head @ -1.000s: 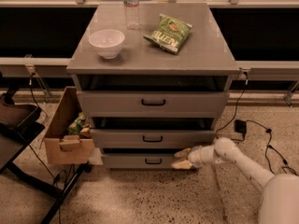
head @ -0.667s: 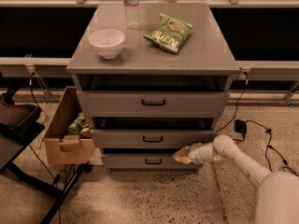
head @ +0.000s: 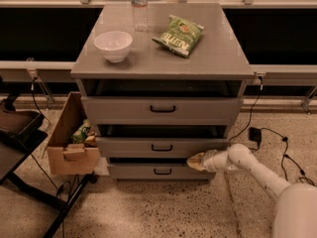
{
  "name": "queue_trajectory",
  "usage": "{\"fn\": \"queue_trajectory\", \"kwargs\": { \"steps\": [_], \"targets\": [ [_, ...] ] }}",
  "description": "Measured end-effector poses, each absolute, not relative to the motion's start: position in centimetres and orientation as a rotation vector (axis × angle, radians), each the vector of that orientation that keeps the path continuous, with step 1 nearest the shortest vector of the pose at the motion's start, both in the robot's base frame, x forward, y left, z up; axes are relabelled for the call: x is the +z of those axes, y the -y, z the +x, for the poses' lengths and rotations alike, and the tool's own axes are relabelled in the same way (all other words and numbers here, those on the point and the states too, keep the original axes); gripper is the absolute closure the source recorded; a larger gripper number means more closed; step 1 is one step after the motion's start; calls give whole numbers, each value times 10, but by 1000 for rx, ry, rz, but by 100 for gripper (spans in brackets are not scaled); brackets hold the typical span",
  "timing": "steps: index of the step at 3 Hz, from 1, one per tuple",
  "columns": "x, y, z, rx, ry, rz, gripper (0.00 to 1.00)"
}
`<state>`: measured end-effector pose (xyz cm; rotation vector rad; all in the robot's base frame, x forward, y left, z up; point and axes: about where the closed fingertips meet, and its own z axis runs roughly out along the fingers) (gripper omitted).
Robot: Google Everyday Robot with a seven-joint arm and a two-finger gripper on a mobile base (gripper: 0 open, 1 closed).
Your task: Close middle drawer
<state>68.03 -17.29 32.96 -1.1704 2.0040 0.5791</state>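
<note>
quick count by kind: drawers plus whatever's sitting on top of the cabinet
drawers: 3 (top drawer, middle drawer, bottom drawer)
bowl: 1
bottle: 1
chip bag: 1
total: 6
not counted: the tool, by the middle drawer's lower edge, toward its right end

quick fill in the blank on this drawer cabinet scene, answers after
The grey cabinet has ____ drawers.
On its top stand a white bowl, a green chip bag and a clear plastic ____.
The end effector is low at the cabinet front, by the bottom edge of the middle drawer, on the side away from the ____ box.
Missing words: three; bottle; cardboard.
</note>
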Motion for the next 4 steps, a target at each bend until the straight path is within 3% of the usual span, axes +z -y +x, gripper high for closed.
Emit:
{"fn": "queue_trajectory", "kwargs": {
  "steps": [1, 3, 4],
  "targets": [
    [327, 177, 697, 560, -2038, -1146, 100],
    [324, 171, 676, 584, -2030, -1179, 100],
    [390, 233, 650, 370, -1999, -1170, 100]
  ]
}}
